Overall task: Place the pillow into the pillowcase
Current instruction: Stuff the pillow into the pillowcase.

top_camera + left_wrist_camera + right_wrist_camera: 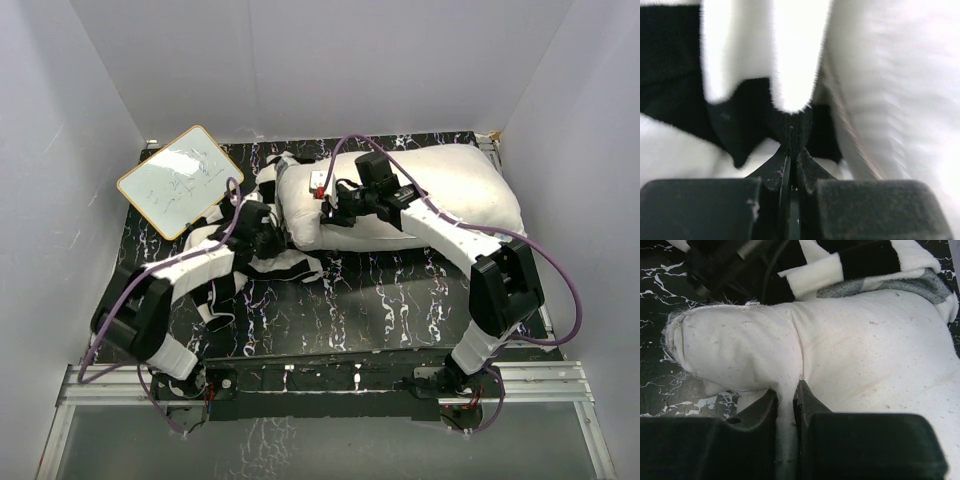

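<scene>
We see the pillow [440,190] lying on the black table [380,300] with white squiggly lines. It is big, white and puffy. It sits at the back, more to the right side. The pillowcase [295,265] is a black and white striped cloth. It lies all bunched up at the left end of the pillow, touching it. A bit of it pokes out behind the pillow's corner too. The pillow's left end is bare, with no stripes over it.

The left gripper [792,167] is pressed together on the pillowcase. In its own camera we see the two fingers pinching a black stripe of the cloth, with a white stripe right above. That picture is blurry, so we cannot tell what the white thing on its right side is.

The right gripper [787,400] is pinching the pillow. Its two fingers squeeze a thin fold of the white cloth near the pillow's left end. That end looks frayed along its seam. The striped cloth lies just past it.

The two grippers are near each other.

A small whiteboard [182,180] with scribbles stands tilted at the back left, apart from the pillow.
</scene>
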`<state>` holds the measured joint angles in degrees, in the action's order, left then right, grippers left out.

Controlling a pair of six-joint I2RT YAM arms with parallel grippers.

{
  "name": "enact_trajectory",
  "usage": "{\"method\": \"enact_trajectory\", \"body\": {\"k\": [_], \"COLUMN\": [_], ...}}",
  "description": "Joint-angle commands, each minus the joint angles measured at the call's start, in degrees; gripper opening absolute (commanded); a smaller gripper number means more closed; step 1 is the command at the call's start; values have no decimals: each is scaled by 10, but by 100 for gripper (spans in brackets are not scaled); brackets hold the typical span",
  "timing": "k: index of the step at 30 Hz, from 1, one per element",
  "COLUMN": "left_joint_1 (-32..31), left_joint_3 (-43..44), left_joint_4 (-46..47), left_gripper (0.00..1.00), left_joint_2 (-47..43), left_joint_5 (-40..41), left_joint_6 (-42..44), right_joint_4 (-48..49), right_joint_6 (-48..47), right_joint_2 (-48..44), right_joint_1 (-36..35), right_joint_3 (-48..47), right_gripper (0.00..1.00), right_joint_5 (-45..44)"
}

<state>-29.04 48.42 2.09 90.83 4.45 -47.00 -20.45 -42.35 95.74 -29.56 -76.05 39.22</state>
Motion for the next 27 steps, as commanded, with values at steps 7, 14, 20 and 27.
{"method": "enact_trajectory", "body": {"k": [7,14,20,27], "left_joint_1": [-4,-5,-4,-4], "left_joint_3": [14,42,97,110], "left_joint_4": [-116,-130,-155,-146], "left_gripper": [0,1,1,1], "left_joint_2": [-199,-189,-231,-258], "left_joint_5": [-259,-380,-430,-471], "left_joint_6": [89,90,73,31], "right_joint_4": [14,75,100,125], "right_joint_6": [-9,114,147,192], "right_joint_2": [32,61,91,76], "right_joint_1": [-5,-63,-72,-82], "right_joint_3": [-53,-52,-15,45], "right_gripper": [8,8,8,8], "right_joint_5": [-24,-65,-153,-110]}}
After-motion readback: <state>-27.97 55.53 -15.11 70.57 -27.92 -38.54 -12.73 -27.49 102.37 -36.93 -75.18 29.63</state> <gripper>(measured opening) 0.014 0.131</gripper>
